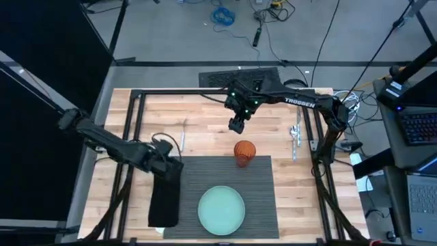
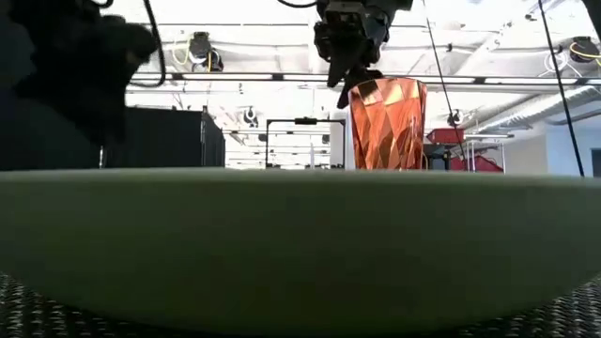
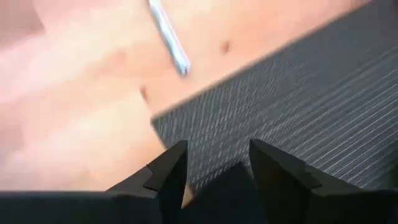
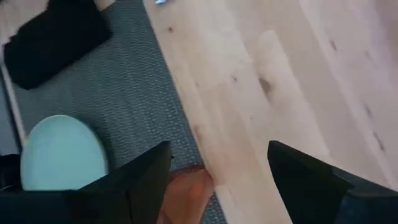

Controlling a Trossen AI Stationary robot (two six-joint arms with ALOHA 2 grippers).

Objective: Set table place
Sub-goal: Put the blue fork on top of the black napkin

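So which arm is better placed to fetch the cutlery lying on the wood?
Probably the left: the right one's open gripper hovers above the orange cup, farther from the cutlery. The left gripper sits over the black napkin.

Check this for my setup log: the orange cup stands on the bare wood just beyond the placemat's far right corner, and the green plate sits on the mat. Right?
Not quite. In the high view the orange cup stands on the placemat itself, at its far right corner, not on the bare wood. The green plate does sit on the mat, as you said.
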